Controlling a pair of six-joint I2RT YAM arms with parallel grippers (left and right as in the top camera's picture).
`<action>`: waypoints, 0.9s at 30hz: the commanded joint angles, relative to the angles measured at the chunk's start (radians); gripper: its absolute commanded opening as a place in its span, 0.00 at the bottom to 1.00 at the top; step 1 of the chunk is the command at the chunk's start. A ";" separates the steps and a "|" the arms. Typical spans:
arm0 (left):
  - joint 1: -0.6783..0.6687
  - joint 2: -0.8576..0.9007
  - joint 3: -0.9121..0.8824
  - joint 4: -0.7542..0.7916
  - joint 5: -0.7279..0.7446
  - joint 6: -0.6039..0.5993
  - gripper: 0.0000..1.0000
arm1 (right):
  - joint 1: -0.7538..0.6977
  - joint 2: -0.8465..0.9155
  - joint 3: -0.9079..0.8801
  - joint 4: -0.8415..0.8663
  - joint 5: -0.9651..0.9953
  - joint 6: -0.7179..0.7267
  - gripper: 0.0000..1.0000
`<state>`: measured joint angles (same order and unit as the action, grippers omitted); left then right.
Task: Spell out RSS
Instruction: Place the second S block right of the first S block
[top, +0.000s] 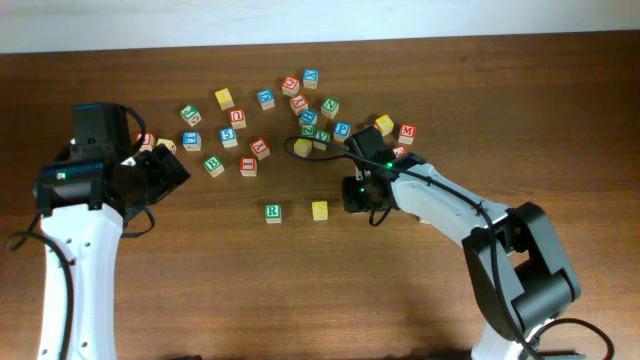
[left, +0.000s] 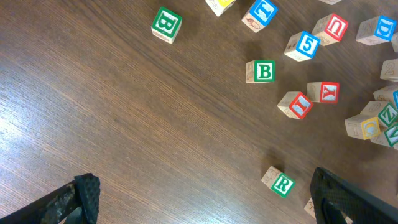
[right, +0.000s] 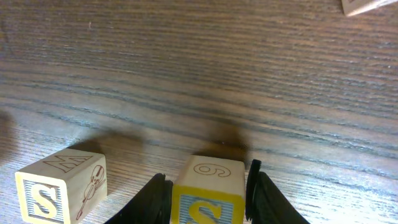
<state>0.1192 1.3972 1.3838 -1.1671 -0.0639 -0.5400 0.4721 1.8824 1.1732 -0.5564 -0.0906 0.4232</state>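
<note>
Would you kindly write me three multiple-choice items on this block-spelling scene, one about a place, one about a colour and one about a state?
1. In the overhead view, where does the R block lie relative to the yellow block?
A. On its picture-left, apart from it
B. On its picture-right, touching it
C. Stacked on it

2. What colour is the letter on the R block?
A. Red
B. Green
C. Blue

3. How does the right gripper stand?
A. Open, holding nothing
B. Closed on the R block
C. Fingers against both sides of an S block

Answers: 1 A, a visible gap separates the two, side by side. 2 B, the R reads green in the overhead and left wrist views. 3 C, the right wrist view shows a finger on each side of that block.
</note>
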 joint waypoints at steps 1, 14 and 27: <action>0.006 -0.003 0.002 -0.002 -0.004 -0.008 0.99 | 0.038 -0.011 -0.006 -0.005 0.012 0.005 0.32; 0.006 -0.003 0.002 -0.002 -0.004 -0.008 0.99 | 0.064 -0.011 -0.006 -0.014 0.076 0.031 0.31; 0.006 -0.003 0.002 -0.002 -0.004 -0.008 0.99 | 0.064 -0.016 0.014 -0.017 0.016 -0.002 0.46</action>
<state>0.1192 1.3972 1.3838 -1.1667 -0.0635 -0.5400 0.5320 1.8824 1.1732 -0.5709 -0.0692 0.4191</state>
